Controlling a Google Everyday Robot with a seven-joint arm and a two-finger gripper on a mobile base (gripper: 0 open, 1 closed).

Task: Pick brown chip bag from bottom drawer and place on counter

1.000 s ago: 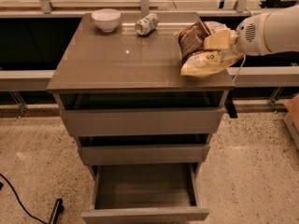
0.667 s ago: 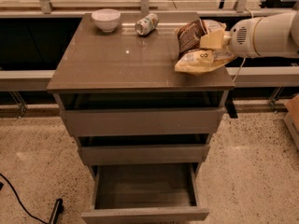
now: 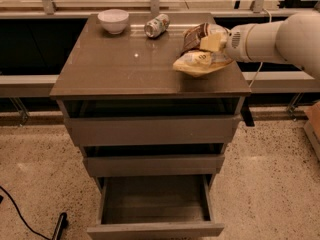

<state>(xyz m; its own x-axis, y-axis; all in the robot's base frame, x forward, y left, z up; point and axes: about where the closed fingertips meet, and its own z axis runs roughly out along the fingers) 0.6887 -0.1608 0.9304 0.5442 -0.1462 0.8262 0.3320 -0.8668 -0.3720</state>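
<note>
Brown chip bag (image 3: 197, 63) out of the cabinet and up at counter (image 3: 130, 69) level, over the right rear part of the slab, near the right edge. Dark brown top end pinched in the gripper (image 3: 209, 42), pale yellow lower end sagging forward and left toward the glossy surface. Touching the slab or just above it: impossible to tell. Gripper clamped on the bag, reaching in from the right at the end of a thick white arm (image 3: 270, 36).

Bottom drawer (image 3: 155, 200) pulled well out toward the camera, farther than the two above. Only its own dark grey floor and side walls on show inside. Middle drawer (image 3: 154, 165) out by a little, with a narrow dark slot along its top and its contents hidden. Top drawer (image 3: 150, 130) likewise out by a little, with a wider dark gap under the slab and its contents lost in shadow.

White bowl (image 3: 113, 20) upright at the left rear of the slab, well apart from the bag, its inside hard to make out from this angle. Printed can (image 3: 156, 25) on its side just right of the bowl, between bowl and bag, touching neither.

Speckled floor (image 3: 270, 184) around the cabinet, with a black cable (image 3: 20, 216) trailing across it at lower left.
</note>
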